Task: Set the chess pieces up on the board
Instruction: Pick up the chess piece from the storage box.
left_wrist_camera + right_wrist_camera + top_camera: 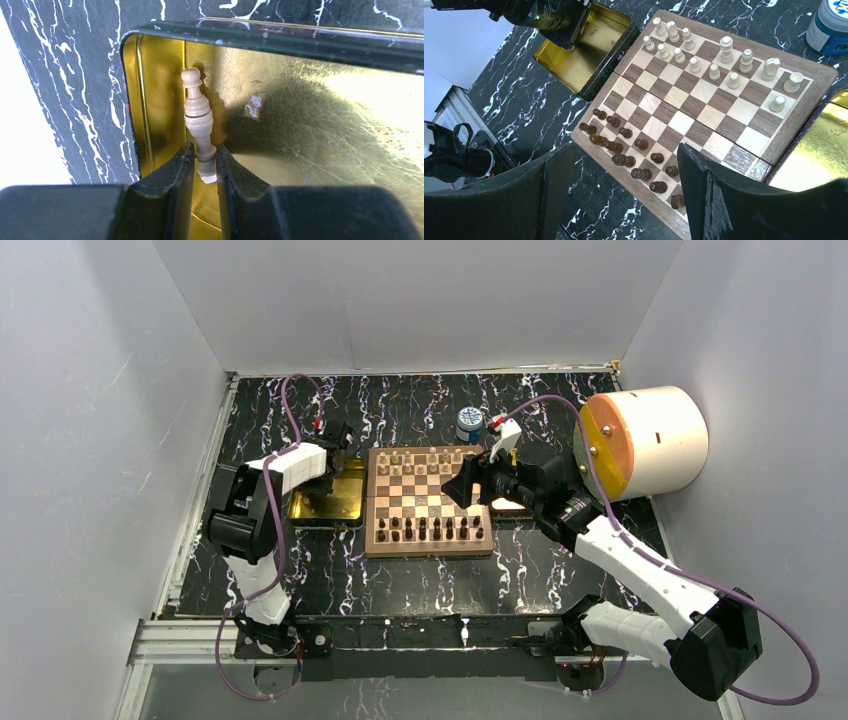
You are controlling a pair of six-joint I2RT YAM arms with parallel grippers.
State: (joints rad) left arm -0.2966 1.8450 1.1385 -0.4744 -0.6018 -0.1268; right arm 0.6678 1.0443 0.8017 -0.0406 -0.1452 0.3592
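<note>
In the left wrist view my left gripper (pixel 204 150) is shut on a pale cream chess piece (pixel 197 112), held by its narrow stem near the base inside the left gold tray (pixel 310 130). The head of the piece points away from the jaws, toward the tray's corner. The board (pixel 428 502) lies mid-table, with cream chess pieces (pixel 719 60) in its two far rows. My right gripper (pixel 621 150) hangs open above the board's right half, with nothing between its fingers.
Dark brown pieces (pixel 624 150) fill the board's two near rows. A blue-and-white jar (pixel 469 424) stands behind the board. A second gold tray (pixel 819 155) lies right of the board. A large white cylinder (pixel 645 440) sits at the far right, and grey walls enclose the table.
</note>
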